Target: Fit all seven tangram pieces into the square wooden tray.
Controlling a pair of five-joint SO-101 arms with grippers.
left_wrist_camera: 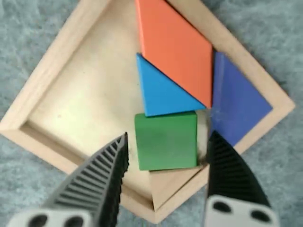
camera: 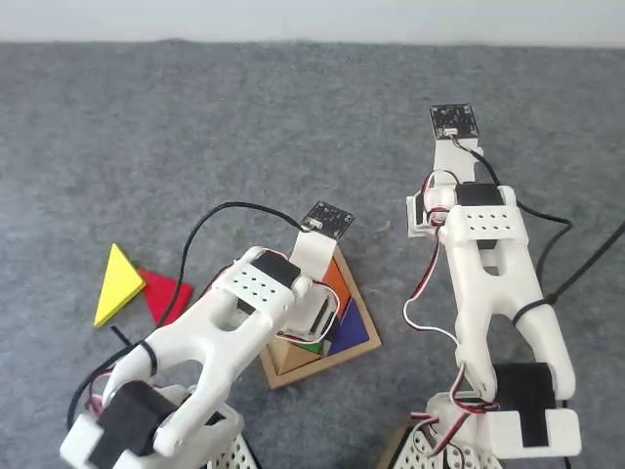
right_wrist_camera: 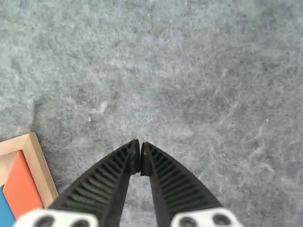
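Straddling the green square (left_wrist_camera: 163,142) in the wooden tray (left_wrist_camera: 51,66), the left gripper (left_wrist_camera: 169,137) hung with its jaws wide, neither pad clearly touching it. The right gripper (right_wrist_camera: 140,156) was pinched closed over bare felt. A skewed closing could have shoved the square against the light blue triangle (left_wrist_camera: 161,92) and jammed the layout, leaving the yellow triangle (camera: 117,285) and red triangle (camera: 164,293), both outside the tray, without room.
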